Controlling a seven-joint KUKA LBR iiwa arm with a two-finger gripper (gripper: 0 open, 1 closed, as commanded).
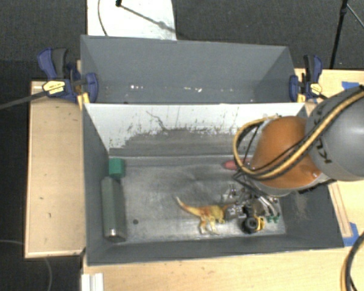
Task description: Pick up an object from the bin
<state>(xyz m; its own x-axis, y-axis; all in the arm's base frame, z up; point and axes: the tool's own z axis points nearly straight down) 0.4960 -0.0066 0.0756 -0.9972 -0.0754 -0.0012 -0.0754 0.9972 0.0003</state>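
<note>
A yellow-orange toy dinosaur (205, 213) lies on the bin floor near the front, its long tail pointing left. My gripper (247, 214) is low over the floor just right of the dinosaur's head, close to it or touching it. Nothing can be made out as held. A small pink thing (230, 163) peeks out at the foot of the back wall, behind the arm's cables.
A grey-green cylinder lies along the left wall, with a separate green block behind it. The arm's orange cover and looped cables hang over the bin's right side and hide the floor there.
</note>
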